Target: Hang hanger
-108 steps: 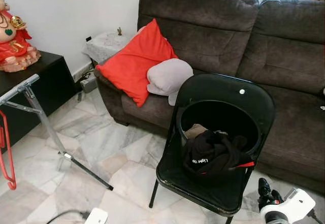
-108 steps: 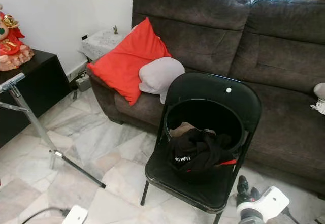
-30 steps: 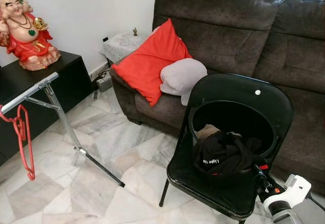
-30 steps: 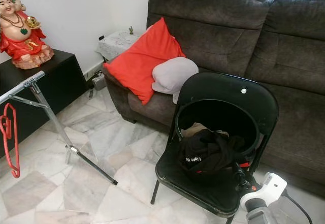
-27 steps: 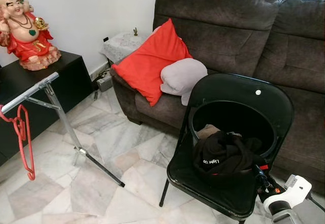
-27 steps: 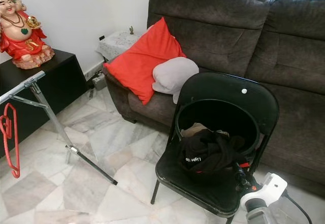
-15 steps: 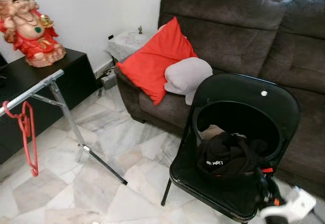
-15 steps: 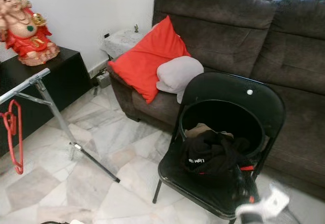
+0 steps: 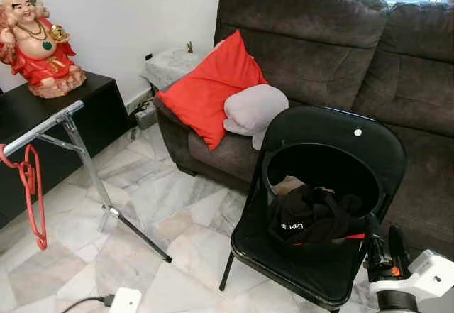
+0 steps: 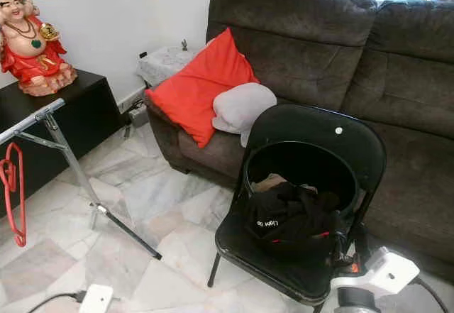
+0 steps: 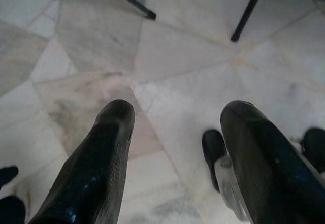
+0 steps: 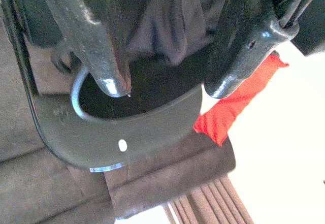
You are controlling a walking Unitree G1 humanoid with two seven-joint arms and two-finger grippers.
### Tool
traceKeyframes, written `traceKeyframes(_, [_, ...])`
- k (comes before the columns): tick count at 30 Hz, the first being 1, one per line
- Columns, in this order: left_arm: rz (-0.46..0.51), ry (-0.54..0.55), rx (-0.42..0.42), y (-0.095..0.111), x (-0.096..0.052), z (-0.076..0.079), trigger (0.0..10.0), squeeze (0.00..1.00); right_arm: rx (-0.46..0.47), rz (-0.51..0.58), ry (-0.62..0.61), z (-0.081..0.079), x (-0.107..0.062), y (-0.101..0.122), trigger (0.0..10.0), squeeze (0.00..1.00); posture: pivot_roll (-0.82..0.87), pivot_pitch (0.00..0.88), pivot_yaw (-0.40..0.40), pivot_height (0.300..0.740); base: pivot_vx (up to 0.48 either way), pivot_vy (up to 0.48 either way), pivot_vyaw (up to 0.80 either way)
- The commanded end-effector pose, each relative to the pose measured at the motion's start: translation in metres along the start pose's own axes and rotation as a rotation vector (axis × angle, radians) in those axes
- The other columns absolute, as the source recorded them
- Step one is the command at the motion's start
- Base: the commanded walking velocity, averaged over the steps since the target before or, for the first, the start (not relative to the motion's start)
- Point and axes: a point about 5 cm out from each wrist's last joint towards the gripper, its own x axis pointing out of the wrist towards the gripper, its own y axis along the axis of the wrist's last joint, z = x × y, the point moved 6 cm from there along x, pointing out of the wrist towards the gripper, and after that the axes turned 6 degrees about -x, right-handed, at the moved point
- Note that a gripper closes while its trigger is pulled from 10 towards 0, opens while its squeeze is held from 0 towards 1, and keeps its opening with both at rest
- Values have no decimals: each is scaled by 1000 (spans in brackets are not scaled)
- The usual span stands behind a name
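Red hanger (image 9: 32, 196) hangs on metal rack bar (image 9: 39, 128), far left edge, w/ open marble floor (image 9: 163, 213) btwn it & black chair (image 9: 319, 206). Right gripper (image 9: 383, 245), fingers apart, nothing held, at chair's right front, well apart from hanger. Left gripper (image 11: 175, 132) spread wide, empty, over floor.

Bright daylight, sharp head views; wrist views soft, one overexposed
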Motion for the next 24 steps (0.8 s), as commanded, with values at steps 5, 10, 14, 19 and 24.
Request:
traceKeyframes(5, [2, -44, -38, -7, -5, -5, 10000, 0, 16, -45, -23, -12, -6, -7, 10000, 0, 29, 0, 47, 740, 0, 0, 0])
traceKeyframes(10, [6, -64, -30, -10, -7, -3, 10000, 0, 4, -54, -31, -10, -7, -7, 10000, 0, 25, 0, 45, 740, 154, 0, 0])
traceKeyframes(14, [12, -84, -20, -9, -7, 2, 10000, 0, -3, -75, -44, -10, -7, -10, 10000, 0, 23, 0, 41, 740, 283, 0, 0])
traceKeyframes(19, [-4, -84, -20, -12, -7, 3, 10000, 0, -9, -109, -68, -8, -7, -14, 10000, 0, 18, 0, 37, 740, 289, 0, -224])
traceKeyframes(24, [-18, -83, -24, -17, -7, 5, 10000, 0, -14, -114, -69, -9, -8, -15, 10000, 0, 20, 0, 34, 740, 292, 0, -677])
